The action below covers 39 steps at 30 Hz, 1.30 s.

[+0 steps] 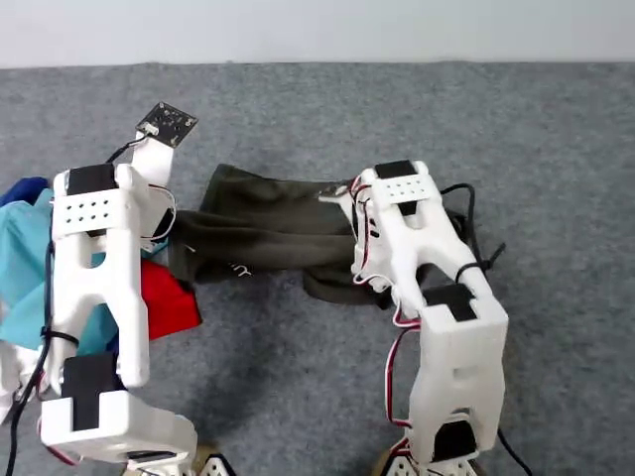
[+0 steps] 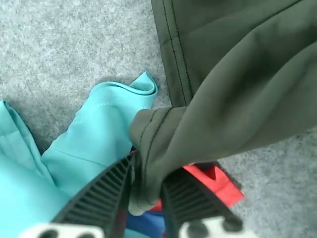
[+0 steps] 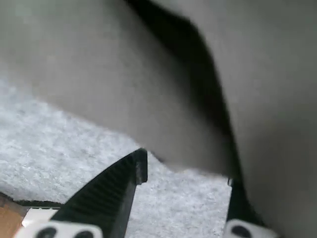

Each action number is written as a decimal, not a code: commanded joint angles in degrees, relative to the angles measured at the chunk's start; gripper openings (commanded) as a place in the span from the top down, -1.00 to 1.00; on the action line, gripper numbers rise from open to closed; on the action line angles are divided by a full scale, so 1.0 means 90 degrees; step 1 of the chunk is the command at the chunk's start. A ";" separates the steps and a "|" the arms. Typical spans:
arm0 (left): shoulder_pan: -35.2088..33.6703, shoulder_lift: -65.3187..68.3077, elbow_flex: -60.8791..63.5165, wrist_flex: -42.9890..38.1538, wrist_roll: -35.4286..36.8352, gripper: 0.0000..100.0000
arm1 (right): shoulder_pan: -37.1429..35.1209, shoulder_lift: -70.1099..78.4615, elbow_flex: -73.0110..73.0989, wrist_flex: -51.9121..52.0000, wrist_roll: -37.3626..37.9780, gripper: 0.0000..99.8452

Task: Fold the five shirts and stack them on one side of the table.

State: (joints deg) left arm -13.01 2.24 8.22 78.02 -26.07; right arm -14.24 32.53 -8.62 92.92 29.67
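Observation:
A dark olive shirt [image 1: 268, 233] lies crumpled across the middle of the grey table [image 1: 516, 129]. My left gripper [image 2: 147, 191] is shut on a hemmed corner of this olive shirt [image 2: 237, 84], lifting it off the mat beside the pile. In the high view the left arm [image 1: 99, 258] stands at the shirt's left end. My right gripper [image 3: 185, 191] is open just above the mat, with a fold of the olive shirt [image 3: 148, 74] right beyond its tips and nothing between its fingers. The right arm [image 1: 417, 248] covers the shirt's right part.
A loose pile at the table's left edge holds a teal shirt [image 1: 25, 248], a red shirt [image 1: 169, 297] and a blue one [image 1: 22, 188]. The teal shirt [image 2: 94, 139] and red shirt [image 2: 220, 181] lie under the left gripper. Bare mat stretches to the far right.

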 commanded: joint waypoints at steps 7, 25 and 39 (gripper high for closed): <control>-0.0039 -0.0029 -0.0249 -0.0137 0.0049 0.97 | -0.0249 0.0659 -0.0313 -0.0132 0.0088 0.48; -0.0039 -0.0088 -0.0230 -0.0078 0.0059 0.97 | -0.0288 -0.0210 -0.0664 0.0630 0.0518 0.98; 0.0254 -0.0098 -0.4010 0.1885 0.1192 0.97 | 0.0933 -0.5221 -0.0654 0.0698 0.1123 0.98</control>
State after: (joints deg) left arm -12.48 2.24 -17.89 92.00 -16.66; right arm -8.79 -3.43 -13.36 99.78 39.16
